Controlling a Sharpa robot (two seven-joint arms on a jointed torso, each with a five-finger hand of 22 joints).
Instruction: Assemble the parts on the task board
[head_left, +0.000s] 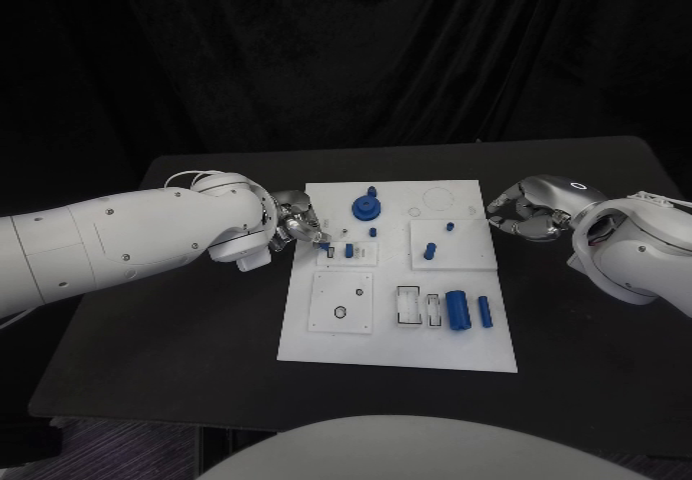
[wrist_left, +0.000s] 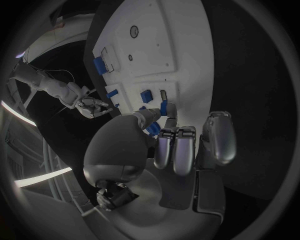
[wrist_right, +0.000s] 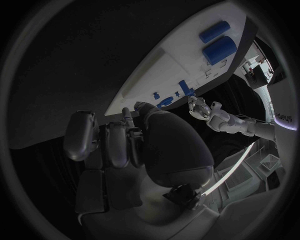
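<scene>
1. Spanning the whole scene: black table, with both white arms reaching in.
2. Lying flat at the table's centre: white task board, long side running from 12 to 6 o'clock.
3. Reaching in from 9 o'clock: left hand, over the board's left edge, fingers curled inward. In the left wrist view, fingertips sit by a small blue part at the small raised plate on the board's left side; cannot tell whether pinched or merely touched.
4. Hovering at 3 o'clock, just off the board's right edge: right hand, fingers curled in with nothing visible between them; same curl in the right wrist view.
5. Standing at the board's 12 o'clock end, left of centre: round blue gear-like part.
6. Lying at the board's 5 o'clock area: thick blue cylinder, with a slimmer blue cylinder just beside it toward 3 o'clock.
7. Standing near the board's middle right: small blue peg, with a tinier blue piece toward 1 o'clock from it.
</scene>
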